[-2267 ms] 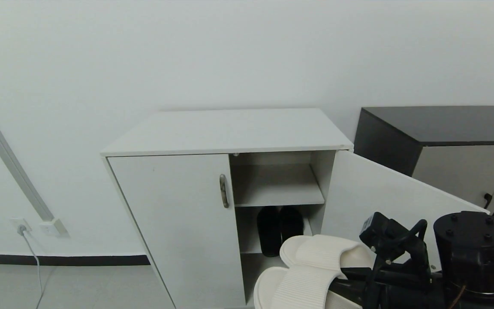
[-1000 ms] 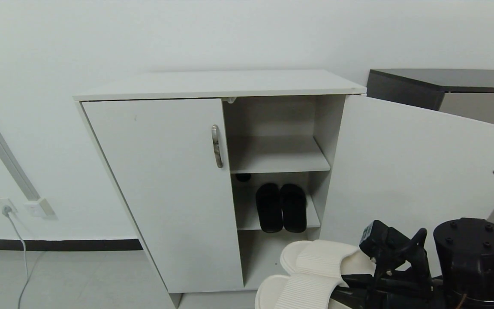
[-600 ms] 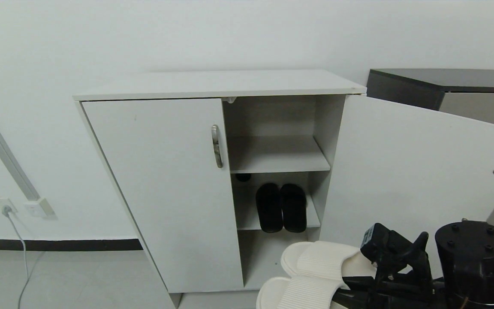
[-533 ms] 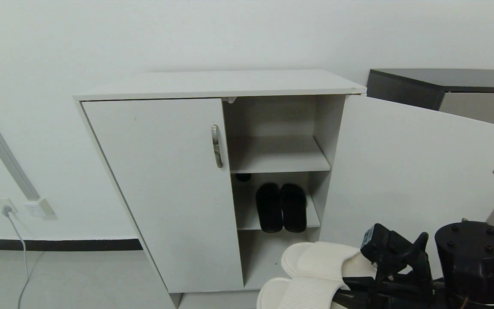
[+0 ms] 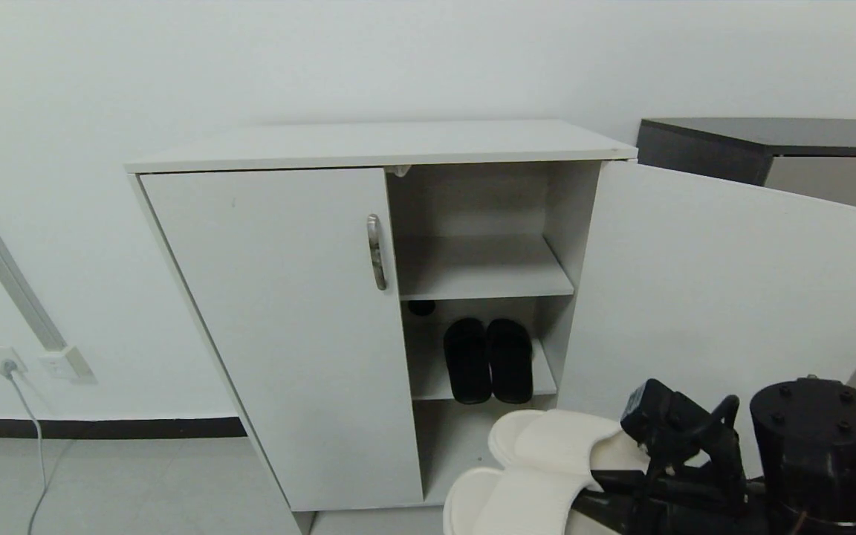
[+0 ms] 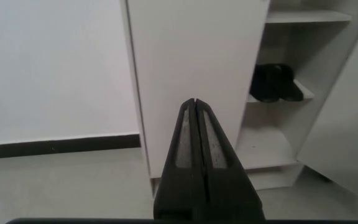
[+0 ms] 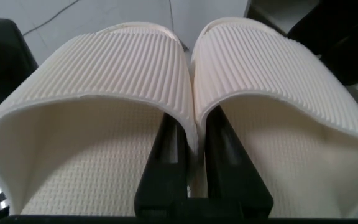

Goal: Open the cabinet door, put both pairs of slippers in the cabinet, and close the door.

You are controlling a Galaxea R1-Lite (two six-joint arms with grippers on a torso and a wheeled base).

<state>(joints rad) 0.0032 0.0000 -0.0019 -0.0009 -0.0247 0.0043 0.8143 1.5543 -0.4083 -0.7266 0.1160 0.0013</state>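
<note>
The white cabinet [image 5: 383, 145] has its left door [image 5: 272, 319] closed and its right door [image 5: 710, 297] swung wide open. A black pair of slippers [image 5: 487, 360] lies side by side on the middle shelf, and the left wrist view shows this black pair [image 6: 277, 83] too. A cream pair of slippers [image 5: 547, 453] hangs low in front of the open compartment. My right gripper [image 7: 194, 134] is shut on the inner walls of both cream slippers [image 7: 166, 81], pinching them together. My left gripper [image 6: 194, 102] is shut on nothing, facing the closed door.
The upper shelf [image 5: 480, 267] and the bottom compartment [image 5: 458, 453] hold nothing. A dark cabinet [image 5: 770, 145] stands right behind the open door. A wall socket with a cable [image 5: 4, 364] is at the far left, above bare floor [image 5: 138, 483].
The head camera dropped lower since the earliest frame, so the cabinet now shows more from the front. Over the last second the right arm and the cream slippers barely shifted.
</note>
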